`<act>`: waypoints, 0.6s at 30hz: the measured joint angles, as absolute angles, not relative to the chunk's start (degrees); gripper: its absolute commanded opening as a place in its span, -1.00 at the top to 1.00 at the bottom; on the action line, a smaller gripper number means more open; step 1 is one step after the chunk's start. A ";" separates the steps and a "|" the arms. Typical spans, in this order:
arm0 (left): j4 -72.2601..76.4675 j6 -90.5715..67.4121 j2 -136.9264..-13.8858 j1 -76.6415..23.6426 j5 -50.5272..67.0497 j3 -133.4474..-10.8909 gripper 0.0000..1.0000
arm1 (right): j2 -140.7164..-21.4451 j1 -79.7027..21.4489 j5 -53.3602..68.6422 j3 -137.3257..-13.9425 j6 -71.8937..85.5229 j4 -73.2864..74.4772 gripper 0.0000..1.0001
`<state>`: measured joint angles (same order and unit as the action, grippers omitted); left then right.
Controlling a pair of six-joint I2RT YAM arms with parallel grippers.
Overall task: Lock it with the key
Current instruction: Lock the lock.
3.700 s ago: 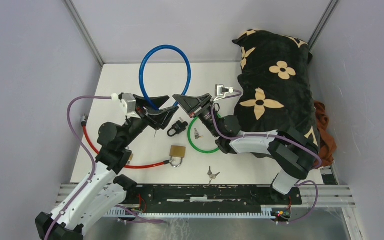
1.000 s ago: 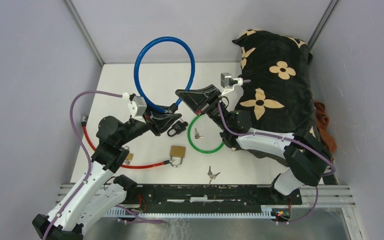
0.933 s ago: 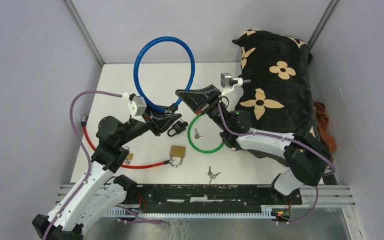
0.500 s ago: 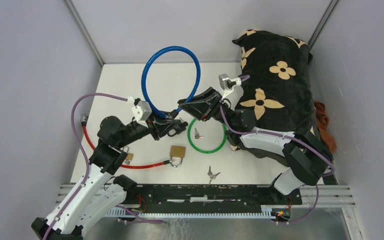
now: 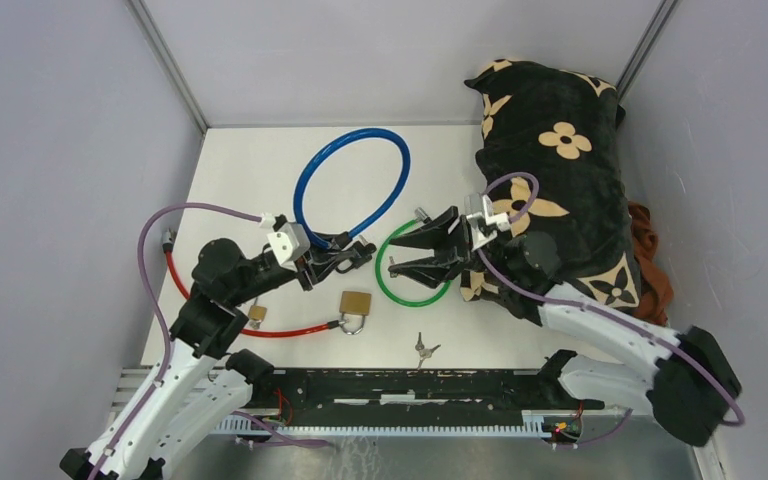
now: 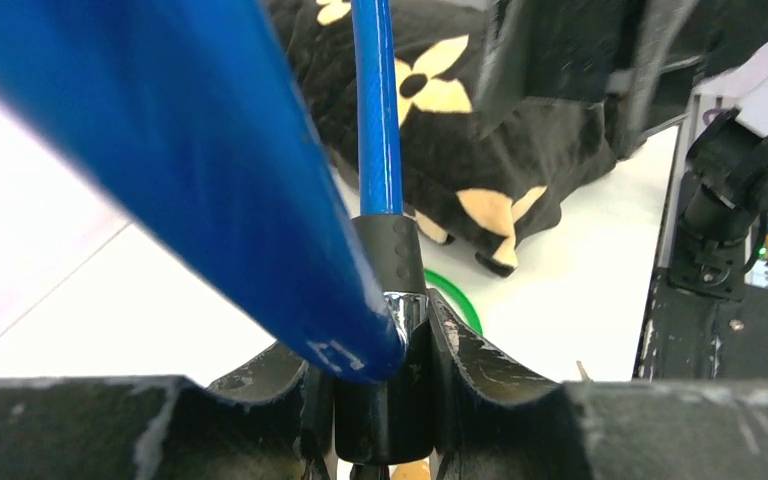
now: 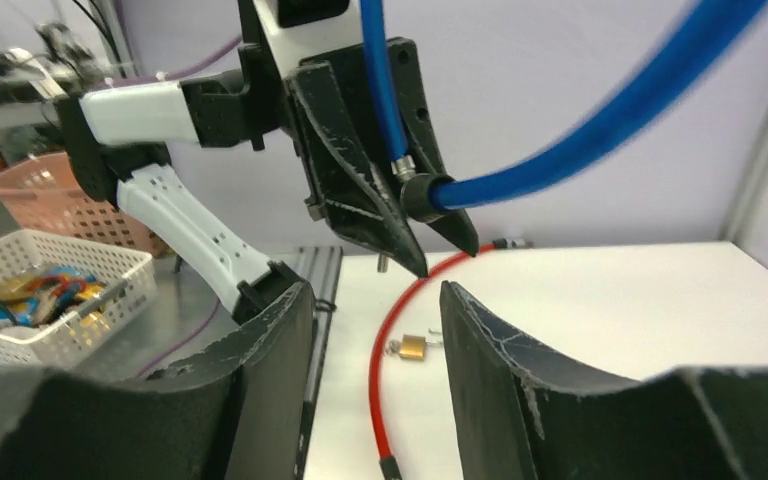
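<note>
The blue cable lock (image 5: 350, 172) loops up over the middle of the table. Its black lock body (image 6: 385, 395) sits between the jaws of my left gripper (image 5: 348, 256), which is shut on it. In the left wrist view the cable's silver-tipped end (image 6: 406, 305) stands at the top of that body. My right gripper (image 5: 396, 257) hangs open over the green ring (image 5: 412, 296), apart from the blue cable, with nothing between its fingers (image 7: 260, 350). A pair of keys (image 5: 422, 348) lies near the front edge. No key shows in the lock body.
A brass padlock (image 5: 356, 303) hangs on the red cable (image 5: 185, 292) at the front left, and a smaller padlock (image 7: 415, 347) lies beside that cable. A black flowered cushion (image 5: 550, 170) fills the right side. Grey walls stand close at the back, left and right.
My right gripper has let go of the blue cable's end, opened, and drawn back right and down over the green ring. The blue loop has swung to the right.
</note>
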<state>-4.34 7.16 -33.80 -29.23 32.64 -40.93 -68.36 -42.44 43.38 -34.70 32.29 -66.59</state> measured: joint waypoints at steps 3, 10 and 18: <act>-6.90 9.39 -33.82 -29.23 32.01 -40.88 0.96 | -58.17 -45.15 40.27 -36.80 15.73 -44.42 -0.09; -13.39 16.69 -34.92 -29.23 33.65 -40.88 0.95 | -60.29 -54.41 33.08 -62.06 -11.66 -7.07 -0.18; -18.48 20.64 -36.16 -29.23 35.44 -41.95 0.95 | -82.04 -57.76 28.88 -90.41 -32.95 23.03 -0.21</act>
